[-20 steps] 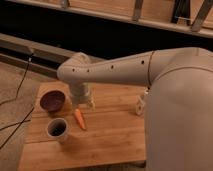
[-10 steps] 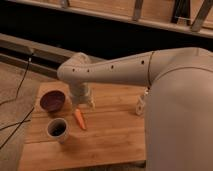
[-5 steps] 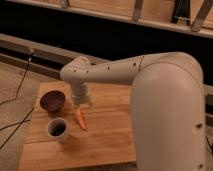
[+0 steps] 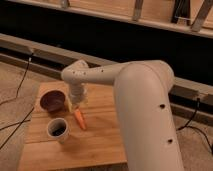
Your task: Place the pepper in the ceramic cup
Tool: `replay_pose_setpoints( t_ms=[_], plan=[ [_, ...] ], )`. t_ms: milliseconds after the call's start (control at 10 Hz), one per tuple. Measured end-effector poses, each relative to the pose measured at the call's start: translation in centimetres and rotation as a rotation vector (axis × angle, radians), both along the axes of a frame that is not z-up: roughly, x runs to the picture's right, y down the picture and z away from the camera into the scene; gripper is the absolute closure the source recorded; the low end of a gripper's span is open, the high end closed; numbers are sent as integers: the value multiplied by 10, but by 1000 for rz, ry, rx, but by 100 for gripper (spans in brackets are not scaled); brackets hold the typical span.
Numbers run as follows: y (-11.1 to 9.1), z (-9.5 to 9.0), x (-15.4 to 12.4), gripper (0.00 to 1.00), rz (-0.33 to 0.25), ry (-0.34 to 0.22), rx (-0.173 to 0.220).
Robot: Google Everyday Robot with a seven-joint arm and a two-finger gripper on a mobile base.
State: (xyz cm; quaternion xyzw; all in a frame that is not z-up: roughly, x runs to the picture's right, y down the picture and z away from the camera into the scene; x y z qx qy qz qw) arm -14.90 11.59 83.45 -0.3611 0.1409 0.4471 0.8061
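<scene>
Pepper point(image 4: 79, 119) lies flat on the wooden counter point(image 4: 100, 142), slanted, not picked up yet. Tool point(image 4: 75, 106) hangs right at the pepper's far end, pointing down, jaws wide and holding nothing. You can't tell from here whether it touches the pepper or sits just above it.

Cup point(image 4: 58, 129) stands upright near the pepper, camera-left and closer to the front edge, and the two are apart. Dark maroon bowl point(image 4: 52, 100) sits behind the cup, just beside the tool on the same side.

Judged step: lining up the grasp. Nothing of the placing is done.

Watch for:
- End grab. The tool is over one end, not the middle. Close there and the taper will likely let the pepper squirt out or swing down once lifted.
- Roll. It looks round and smooth, so if one finger lands first it can roll out of the jaws.
- Bowl bump. The bowl is close to the tool, and a sideways correction that way could shove it.
- Cup tip. The cup looks small and light, and the move over to it is short. Come in low and the hanging pepper or a finger could knock it over.
- Bad drop. The cup's mouth is narrow. Release the pepper lying across it and it may bridge the rim or fall back on the counter, so you want it end down.
- Wrong target. The bowl is wider and easier to hit, but it doesn't count.
</scene>
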Motion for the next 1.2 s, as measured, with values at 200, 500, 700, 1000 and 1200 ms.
replay_pose_setpoints(
  t_ms=[200,500,700,1000,1200],
  plan=[
    [2,16,5,35,-19,-5,-8],
    [8,36,-1,35,-42,2,-19],
    [10,42,-5,35,-38,16,-31],
    [15,47,-9,35,-36,47,-46],
    [21,49,-10,35,-45,76,-64]
  ],
)
